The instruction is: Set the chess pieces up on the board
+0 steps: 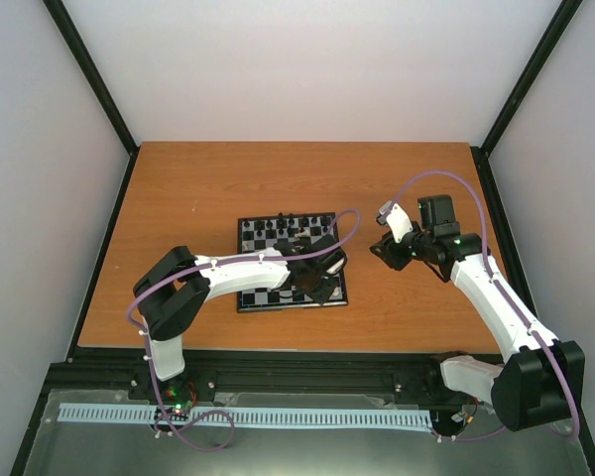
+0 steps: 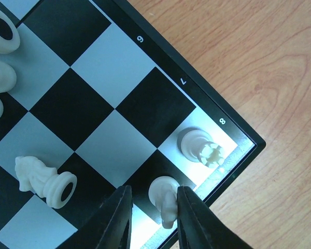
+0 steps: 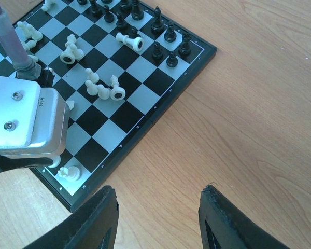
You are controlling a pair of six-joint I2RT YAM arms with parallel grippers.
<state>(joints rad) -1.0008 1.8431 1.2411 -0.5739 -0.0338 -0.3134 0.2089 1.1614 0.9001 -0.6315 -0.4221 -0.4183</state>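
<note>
Your left end effector [image 2: 151, 220] stands astride a white piece [image 2: 163, 199] at the corner of the board [image 2: 160, 58], just beside the rook [image 2: 199, 146]. The piece leans against one finger, and I cannot tell if it is gripped. The right end effector [image 3: 158, 223] is released and empty over the desk [image 3: 259, 104], so the left arm is nearer.

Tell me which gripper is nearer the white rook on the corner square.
Left. The left gripper straddles a white piece right beside the white rook; the right gripper hangs over the table, off the board.
</note>
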